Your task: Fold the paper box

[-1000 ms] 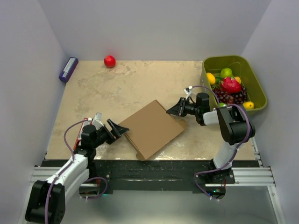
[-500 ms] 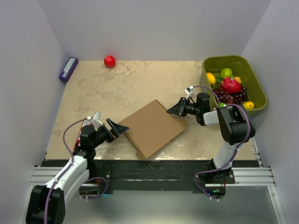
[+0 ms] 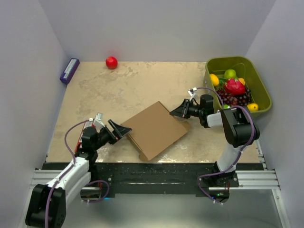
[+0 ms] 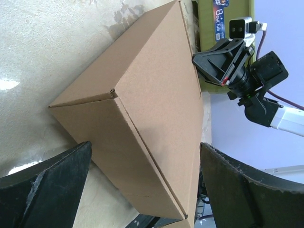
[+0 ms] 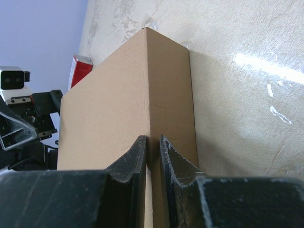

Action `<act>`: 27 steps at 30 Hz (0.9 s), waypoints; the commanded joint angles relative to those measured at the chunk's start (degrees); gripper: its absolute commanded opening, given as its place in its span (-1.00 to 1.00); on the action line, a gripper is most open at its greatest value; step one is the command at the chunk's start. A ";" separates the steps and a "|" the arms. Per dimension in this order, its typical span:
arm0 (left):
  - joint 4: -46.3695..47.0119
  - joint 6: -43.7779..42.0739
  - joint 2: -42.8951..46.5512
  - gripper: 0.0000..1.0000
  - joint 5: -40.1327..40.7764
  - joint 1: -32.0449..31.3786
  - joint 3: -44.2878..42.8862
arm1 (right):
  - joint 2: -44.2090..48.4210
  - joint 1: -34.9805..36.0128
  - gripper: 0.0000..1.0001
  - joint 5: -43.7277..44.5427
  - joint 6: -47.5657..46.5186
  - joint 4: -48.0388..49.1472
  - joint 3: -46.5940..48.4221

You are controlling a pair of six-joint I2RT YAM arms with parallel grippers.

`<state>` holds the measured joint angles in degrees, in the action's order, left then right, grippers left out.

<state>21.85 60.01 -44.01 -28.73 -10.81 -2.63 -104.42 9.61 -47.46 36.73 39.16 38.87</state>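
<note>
We see the box [image 3: 154, 130] lying closed and flat near the table's [image 3: 142, 80] front edge, with an arm at each side.

Starting at the far left corner, we find a small purple block [image 3: 69, 71] against the wall. Nearer us, the left gripper [image 3: 121, 130] stands wide open, its fingers either side of the box's left corner without clamping it. A red ball [image 3: 111, 62] sits at the back edge. The box is turned at an angle (one corner points to the front edge). At its far right edge we see the right gripper [image 3: 174, 113] with fingers nearly together, pinching the cardboard there. A green bin [image 3: 227, 59] of fruit fills the far right corner.
</note>
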 commanded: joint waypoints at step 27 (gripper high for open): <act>33.49 8.35 -28.83 0.94 8.07 -12.57 10.45 | -3.51 -0.55 -1.00 10.28 -2.45 -7.08 -2.40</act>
<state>41.43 63.48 -68.77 -23.94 -20.36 -2.63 -104.71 9.45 -47.05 37.54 39.97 38.87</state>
